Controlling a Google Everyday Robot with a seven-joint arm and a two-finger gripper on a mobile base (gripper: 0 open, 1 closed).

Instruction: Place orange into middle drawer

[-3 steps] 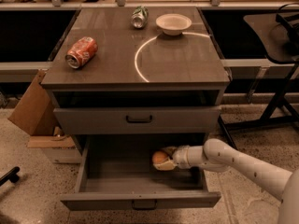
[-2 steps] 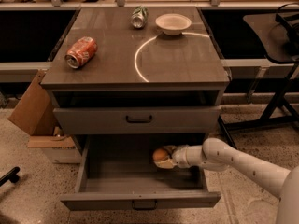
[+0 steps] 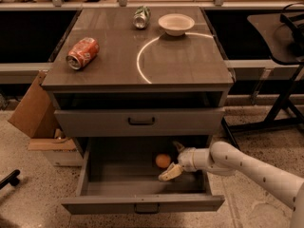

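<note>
Since a second ago the hand [image 3: 171, 161] has let go. Its fingers, then closed around the orange [image 3: 163, 161], are now spreading wide, one fingertip [image 3: 166, 175] nearer the drawer front and the other farther back. The hand is hanging inside the middle drawer [image 3: 142, 204], toward its right part, with the white arm [image 3: 247, 167] reaching in over the right wall. One orange is sitting on the drawer floor just left of the hand, level with the gap between the fingers; whether it is touching them I cannot tell. Being round, it is showing no long axis. The drawer is standing pulled out, its long side running left to right. Above and beyond the hand, one upper drawer [image 3: 140, 122] is sitting shut. Farther still, on the desk [image 3: 180, 65], two cans are lying on their sides: a crushed red-orange can [image 3: 82, 53] far to the left and a greenish can [image 3: 141, 17] at the back. One white bowl [image 3: 175, 23] is standing beside that can.
</note>
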